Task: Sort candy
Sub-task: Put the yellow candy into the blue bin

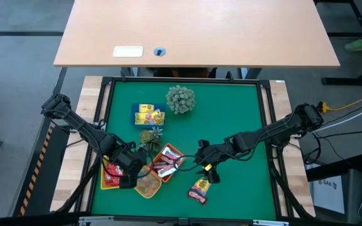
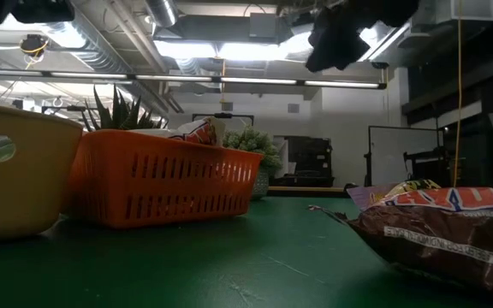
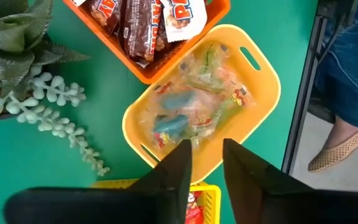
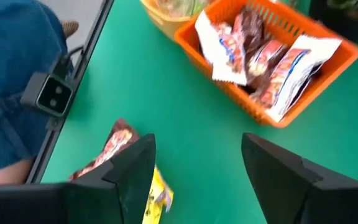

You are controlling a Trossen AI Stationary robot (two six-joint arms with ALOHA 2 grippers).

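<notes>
My left gripper point(image 1: 131, 178) point(image 3: 207, 163) hangs nearly closed, pointing steeply down over the near end of a yellow tray point(image 3: 263, 65). The tray holds clear and greenish candy point(image 3: 191, 109). Nothing is between the fingers. My right gripper point(image 1: 205, 160) point(image 4: 197, 163) stands partly open above the green mat, slanting down. A dark brown candy packet point(image 4: 107, 144) point(image 1: 198, 192) and a yellow one point(image 4: 159, 194) lie on the mat beside its one finger. The orange tray point(image 1: 167, 162) point(image 4: 334, 59) holds brown bars point(image 4: 272, 59). A yellow basket point(image 1: 108, 179) holds red packets.
A blue tray point(image 1: 148, 115) with yellow packets sits farther back, near a spiky pale green plant ball point(image 1: 180, 99). A small leafy plant point(image 1: 151, 137) stands beside the orange tray. A person in blue trousers point(image 4: 11, 81) stands at the table's near edge. Bare mat point(image 1: 244, 125) lies on the right.
</notes>
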